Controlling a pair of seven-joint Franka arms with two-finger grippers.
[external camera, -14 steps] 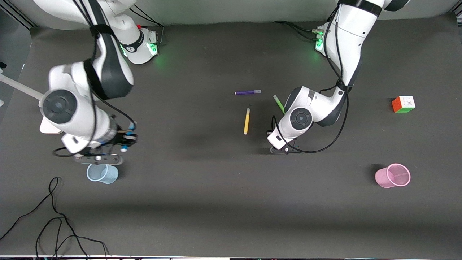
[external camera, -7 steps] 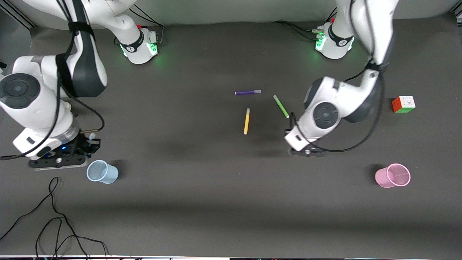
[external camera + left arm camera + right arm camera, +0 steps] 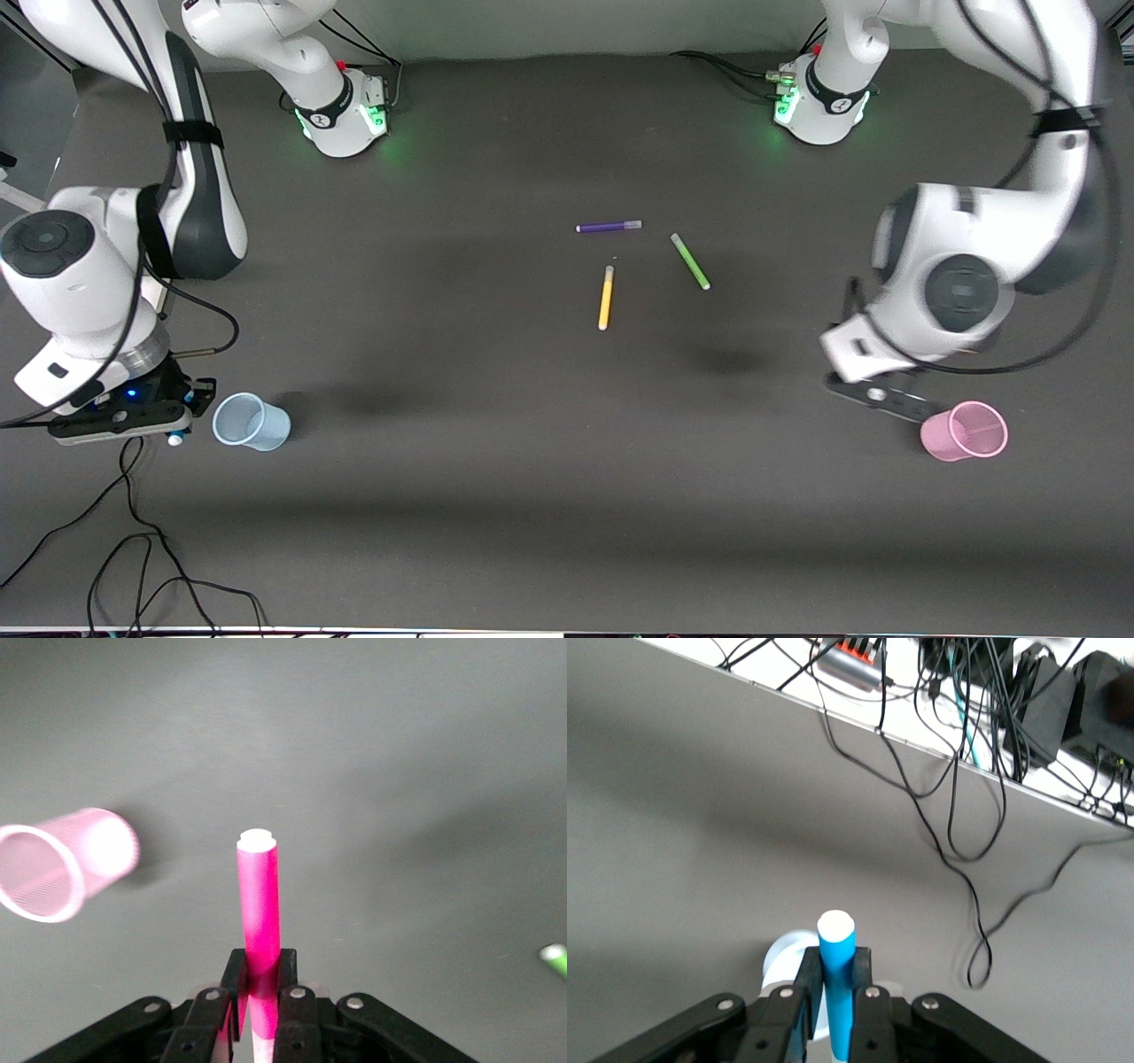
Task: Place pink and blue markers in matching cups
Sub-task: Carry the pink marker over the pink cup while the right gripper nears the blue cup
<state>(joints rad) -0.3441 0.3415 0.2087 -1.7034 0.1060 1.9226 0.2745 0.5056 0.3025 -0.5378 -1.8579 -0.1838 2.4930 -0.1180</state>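
In the front view the pink pen in hand is hidden under the wrist; the blue one's end shows below the right gripper. The left end effector [image 3: 259, 1010] pinches the pink marker [image 3: 258, 904], a smooth round barrel with a flat white end; its lower part is cut off between the black fingers. This end effector [image 3: 881, 397] hangs over the table [image 3: 496, 443] just beside the pink cup [image 3: 964, 431], a translucent, finely ribbed tumbler that looks blurred in the left wrist view [image 3: 55, 864]. A green pen [image 3: 555, 958] is clipped at that view's edge.

The right end effector [image 3: 837, 1010] is clamped on the blue marker [image 3: 836, 970], glossy, with a rounded white end and its base out of sight. Past the fingers, part of the blue cup [image 3: 787, 970] shows, mostly covered by them. In the front view this end effector [image 3: 120, 416] sits over the table beside the pale, see-through blue cup [image 3: 251, 422] at the right arm's end.

Mid-table lie three slim pens on the dark matte surface: purple [image 3: 608, 227], green [image 3: 689, 260] and yellow [image 3: 606, 298], apart from one another. Loose black cables [image 3: 133, 532] trail near the front edge.
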